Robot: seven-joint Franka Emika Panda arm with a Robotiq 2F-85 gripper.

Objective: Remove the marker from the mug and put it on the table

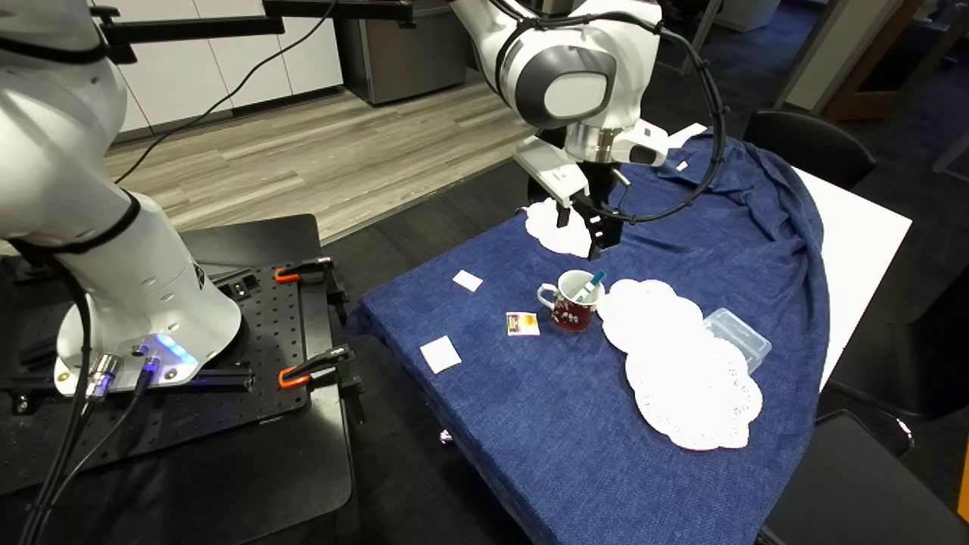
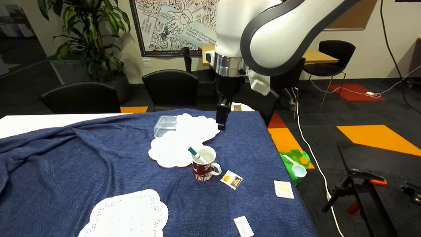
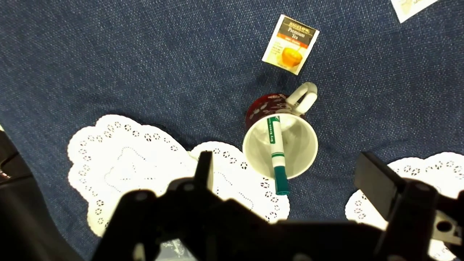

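Note:
The mug (image 1: 571, 314), dark red with a white pattern and pale inside, stands upright on the blue-draped table (image 1: 515, 393). It also shows in an exterior view (image 2: 202, 171) and the wrist view (image 3: 302, 145). The marker (image 3: 277, 150), white with a green label and teal cap, leans inside the mug. Its capped end sticks out over the rim on the side away from the handle, in both exterior views (image 1: 589, 286) (image 2: 198, 155). My gripper (image 3: 286, 162) is open and empty, above the mug and apart from it. Its fingers lie either side of the marker's cap in the wrist view.
White lace doilies (image 1: 693, 393) (image 2: 128, 214) lie beside the mug and farther off. A clear plastic box (image 2: 165, 125) sits by the doilies. A tea bag packet (image 3: 291, 45) lies near the mug handle. Two white packets (image 1: 440, 354) (image 1: 468, 281) lie near the table edge.

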